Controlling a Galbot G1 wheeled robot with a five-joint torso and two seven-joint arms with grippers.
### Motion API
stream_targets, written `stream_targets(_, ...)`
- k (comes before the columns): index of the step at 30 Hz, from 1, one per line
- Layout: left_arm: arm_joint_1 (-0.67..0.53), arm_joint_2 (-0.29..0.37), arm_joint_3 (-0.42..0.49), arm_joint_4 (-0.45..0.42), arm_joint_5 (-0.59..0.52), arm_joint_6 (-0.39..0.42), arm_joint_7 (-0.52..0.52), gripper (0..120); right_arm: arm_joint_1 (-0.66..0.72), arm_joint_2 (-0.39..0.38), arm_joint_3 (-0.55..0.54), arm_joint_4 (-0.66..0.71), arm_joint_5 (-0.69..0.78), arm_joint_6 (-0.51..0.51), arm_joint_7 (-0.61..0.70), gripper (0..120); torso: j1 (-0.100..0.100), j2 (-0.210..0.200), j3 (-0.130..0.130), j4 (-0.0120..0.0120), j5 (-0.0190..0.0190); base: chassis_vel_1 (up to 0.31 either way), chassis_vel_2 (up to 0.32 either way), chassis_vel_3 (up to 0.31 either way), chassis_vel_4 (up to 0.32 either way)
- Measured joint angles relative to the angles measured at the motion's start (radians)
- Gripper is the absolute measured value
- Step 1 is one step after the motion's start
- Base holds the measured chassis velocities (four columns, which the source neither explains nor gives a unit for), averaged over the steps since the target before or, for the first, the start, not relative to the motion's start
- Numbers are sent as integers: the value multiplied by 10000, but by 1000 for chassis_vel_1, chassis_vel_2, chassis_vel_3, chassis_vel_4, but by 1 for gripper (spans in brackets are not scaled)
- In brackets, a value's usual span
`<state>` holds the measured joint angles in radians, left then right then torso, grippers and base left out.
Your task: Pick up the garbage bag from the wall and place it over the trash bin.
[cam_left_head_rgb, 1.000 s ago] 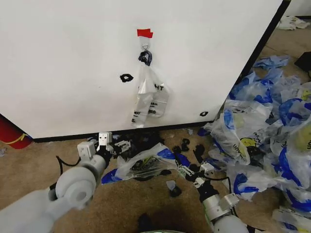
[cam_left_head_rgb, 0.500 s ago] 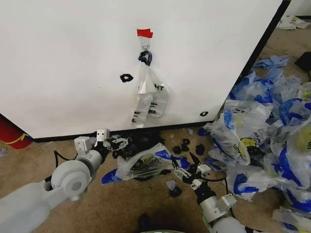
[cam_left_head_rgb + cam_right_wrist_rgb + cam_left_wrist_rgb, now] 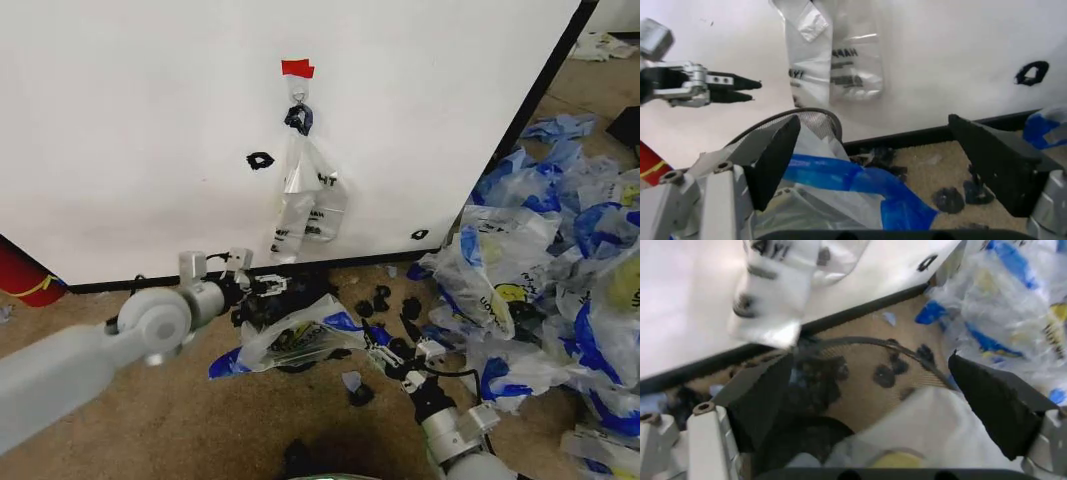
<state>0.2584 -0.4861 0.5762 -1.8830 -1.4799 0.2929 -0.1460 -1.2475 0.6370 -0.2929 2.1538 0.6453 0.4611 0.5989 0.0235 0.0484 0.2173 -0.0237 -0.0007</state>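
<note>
Down on the brown carpet, close to the foot of the wall (image 3: 130, 120): the garbage bag (image 3: 295, 338), crumpled, white with blue handles, lying across the top of the trash bin (image 3: 807, 113). Off the hook (image 3: 298, 94), then, and resting on the bin, with part of the black mesh rim bare on the side toward the wall.

Reaching in from the left, low and nearly level: the left gripper (image 3: 272, 288), just beside the bag's wall-side edge and over the bin's rim. Fingers (image 3: 763, 400) spread wide apart, nothing caught between them.

Coming up from below on the right: the right gripper (image 3: 380, 346), tips near the blue handle at the bag's right end. Fingers (image 3: 773, 155) likewise held well apart, with the bag's blue and white plastic lying between and below them. Cannot tell whether touching the plastic.

On the wall, under a strip of red tape (image 3: 297, 68): a narrower clear bag (image 3: 305, 195) with dark lettering, hanging from the hook.

Scattered on the carpet between bin and wall: small black scraps (image 3: 385, 298). Heaped at the right, well apart from the bin: a pile of blue-and-white bags (image 3: 545, 280).
</note>
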Motion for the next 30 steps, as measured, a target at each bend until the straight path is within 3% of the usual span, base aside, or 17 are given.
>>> stream_targets(5, -892, -200, 1056, 1166, 451, 15, 683, 91, -325, 139, 222, -13, -94, 72, -64, 79, 0, 1, 0, 2, -3, 0, 0, 0, 0)
stream_targets(11, -1116, -296, 1562, 2030, 592, 16, 998, 91, -249, 172, 194, -20, -97, 70, -68, 76, 0, 1, 0, 2, -3, 0, 0, 0, 0)
stream_targets(19, -1246, -305, 1926, 2157, 504, 56, 983, 86, -163, 163, 168, -119, -98, 68, -69, 75, 0, 1, 0, 3, -3, 0, 0, 0, 0)
stream_targets(30, -1798, -606, 2705, 2034, 252, 138, 634, 64, -231, 205, 227, -142, -133, 143, -77, 72, -1, 2, 0, 0, -3, 0, 0, 0, 0)
